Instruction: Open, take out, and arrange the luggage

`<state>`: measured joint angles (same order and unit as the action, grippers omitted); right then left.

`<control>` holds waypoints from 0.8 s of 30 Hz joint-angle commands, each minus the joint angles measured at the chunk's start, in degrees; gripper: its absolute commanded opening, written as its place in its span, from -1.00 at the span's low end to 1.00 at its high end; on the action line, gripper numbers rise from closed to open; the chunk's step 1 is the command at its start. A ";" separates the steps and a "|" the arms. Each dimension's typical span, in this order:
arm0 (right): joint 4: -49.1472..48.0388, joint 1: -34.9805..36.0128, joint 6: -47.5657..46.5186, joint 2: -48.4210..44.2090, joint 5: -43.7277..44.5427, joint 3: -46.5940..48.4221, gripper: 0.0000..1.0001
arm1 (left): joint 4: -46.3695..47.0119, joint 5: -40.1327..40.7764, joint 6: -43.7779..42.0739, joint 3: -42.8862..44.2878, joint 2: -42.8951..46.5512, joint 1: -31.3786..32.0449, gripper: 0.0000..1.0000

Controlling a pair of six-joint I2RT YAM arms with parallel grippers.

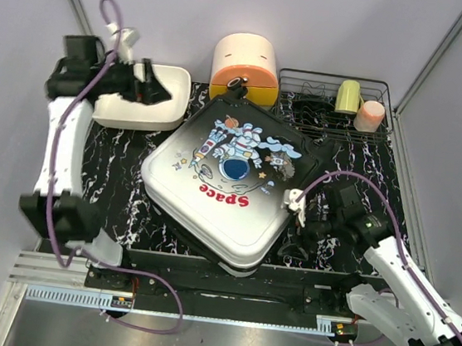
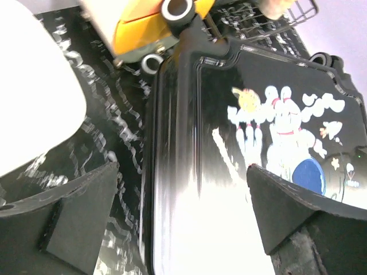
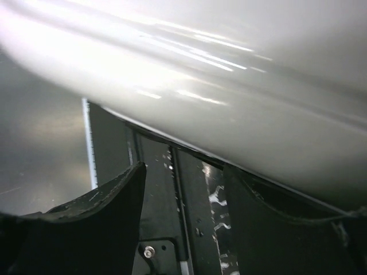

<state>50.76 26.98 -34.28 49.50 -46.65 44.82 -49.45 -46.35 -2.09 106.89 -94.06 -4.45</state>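
Note:
The luggage (image 1: 226,181) lies flat and closed in the middle of the black marbled table, astronaut picture and red "Space" lettering facing up. My left gripper (image 1: 152,89) hovers open above the tray at the back left. In the left wrist view its jaws (image 2: 183,212) stand wide with the luggage's dark end (image 2: 258,114) beyond them. My right gripper (image 1: 299,220) sits low against the luggage's right front edge. The right wrist view shows the pale shell (image 3: 229,86) just above the parted jaws (image 3: 183,206), with nothing between them.
A white tray (image 1: 138,108) stands at the back left. The cream-and-orange cylindrical box (image 1: 245,68) touches the luggage's far end. A wire rack (image 1: 308,82) at the back right holds a yellow-green cup (image 1: 348,94) and a pink cup (image 1: 369,115). Walls close in on both sides.

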 commanded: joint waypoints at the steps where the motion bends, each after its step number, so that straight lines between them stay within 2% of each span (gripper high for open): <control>1: -13.39 8.76 5.45 0.07 -3.80 -0.96 0.30 | 0.49 -0.41 1.82 -12.56 14.48 -5.12 0.98; 9: -27.81 23.37 15.82 7.01 1.74 0.79 0.35 | 0.67 -3.74 10.86 -35.40 29.63 -20.14 0.98; 12: -28.88 26.79 16.09 9.56 2.09 4.21 0.40 | 0.24 -6.12 10.45 -37.20 31.13 -24.11 0.98; 16: -26.08 27.33 18.37 10.36 2.18 12.72 0.52 | 0.06 -7.53 8.33 -30.27 26.84 -24.03 0.96; 19: -21.43 27.33 19.86 8.87 5.06 18.44 0.62 | 0.06 -7.62 6.75 -21.05 19.99 -22.89 0.95; 24: -16.40 25.06 22.32 6.32 14.12 24.52 0.81 | 0.84 -3.14 5.52 -6.01 8.04 -15.17 0.96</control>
<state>34.04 54.13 -14.94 57.87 -42.11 63.61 -51.86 -50.65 5.21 91.68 -78.65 -25.02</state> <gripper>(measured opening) 0.875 0.980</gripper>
